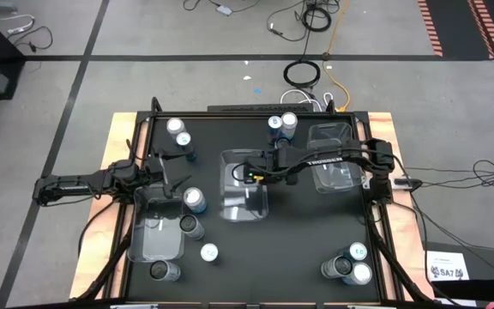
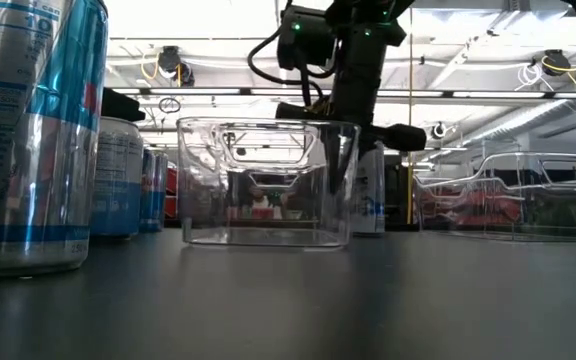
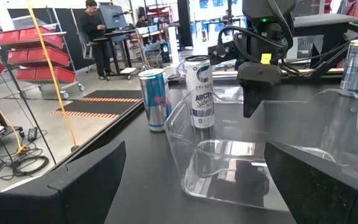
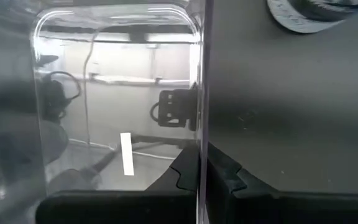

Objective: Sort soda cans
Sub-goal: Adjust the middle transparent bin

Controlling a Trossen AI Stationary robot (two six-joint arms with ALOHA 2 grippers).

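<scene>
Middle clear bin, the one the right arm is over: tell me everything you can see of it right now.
The middle clear bin is a transparent plastic rectangular tub with rounded corners and thin walls, standing upright and open-topped on the dark table. No can shows inside it. The right hand is shut on its rim, one finger on each side of a wall. The left hand is open at the left bin, not touching this one. The nearest can stands by its back right corner.

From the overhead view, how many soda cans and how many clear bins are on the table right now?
soda cans: 12 in view
clear plastic bins: 3
Total: 15
</scene>
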